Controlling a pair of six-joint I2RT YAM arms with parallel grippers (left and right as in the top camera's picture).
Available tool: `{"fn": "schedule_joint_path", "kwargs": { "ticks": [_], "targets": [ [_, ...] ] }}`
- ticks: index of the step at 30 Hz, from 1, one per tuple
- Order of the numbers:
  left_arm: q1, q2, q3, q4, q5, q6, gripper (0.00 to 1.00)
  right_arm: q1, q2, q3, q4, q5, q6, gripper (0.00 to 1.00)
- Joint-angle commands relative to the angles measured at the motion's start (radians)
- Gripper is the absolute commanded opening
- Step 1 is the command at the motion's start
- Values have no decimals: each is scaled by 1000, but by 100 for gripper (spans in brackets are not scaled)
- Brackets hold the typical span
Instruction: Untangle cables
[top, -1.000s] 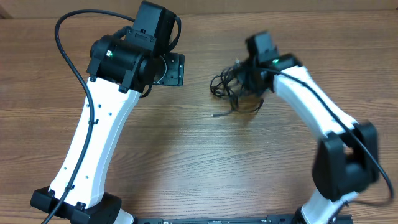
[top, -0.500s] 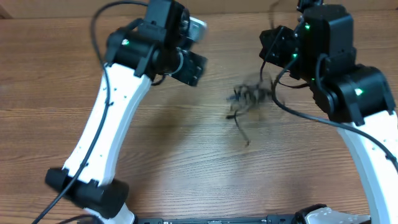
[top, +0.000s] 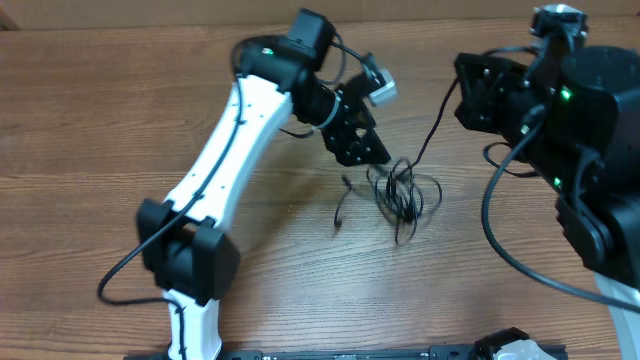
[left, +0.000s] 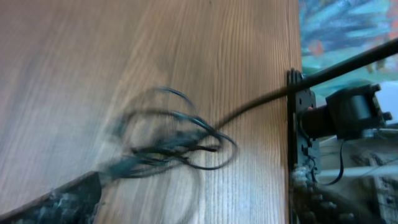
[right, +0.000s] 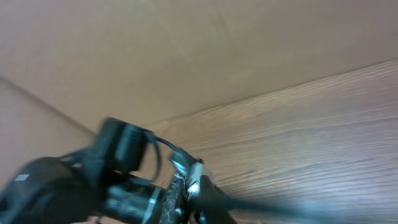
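The cables (top: 405, 190) hang as a loose black tangle above the wooden table, with one free end trailing left (top: 338, 218). A single strand (top: 435, 125) rises from the tangle to my right gripper (top: 468, 88), which is held high and is shut on it. In the right wrist view that gripper (right: 186, 200) pinches the cable in front of my left gripper's silver part (right: 189, 174). My left gripper (top: 366, 150) points down at the tangle's upper left edge. In the left wrist view the blurred cables (left: 174, 140) lie just beyond my left gripper (left: 193, 210), whose fingers stand wide apart with only table between them.
The left arm's white link (top: 230, 150) crosses the left half of the table. The bulky right arm (top: 590, 120) fills the right side, close to the camera. The table's edge (left: 293, 143) and a black mount (left: 308, 124) show beyond the tangle in the left wrist view.
The left gripper has swung right and down to the tangle and opened wider. The right arm has lifted away to the right, drawing one strand taut. The tangle has moved slightly down-right.
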Motion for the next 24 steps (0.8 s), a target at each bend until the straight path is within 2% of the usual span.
{"fn": "schedule_joint_path", "kwargs": {
  "ticks": [1, 3, 9, 13, 19, 24],
  "targets": [
    [-32, 76, -8, 3, -33, 29, 100, 1, -13, 11, -22, 126, -19, 5],
    [-40, 109, -8, 1, -72, -2, 100, -6, -12, 11, -41, 155, -19, 4],
    [-60, 153, -8, 12, -151, 67, 97, -23, -12, 11, -44, 158, -19, 4],
    [-60, 153, -8, 71, -227, 67, 95, -23, -12, 11, -50, 159, -19, 4],
    [-61, 153, -8, 167, -269, -41, 93, -23, -11, 10, -64, 177, -19, 4],
    [-65, 153, -8, 185, -331, -102, 91, -23, -7, 10, -71, 187, -19, 4]
  ]
}}
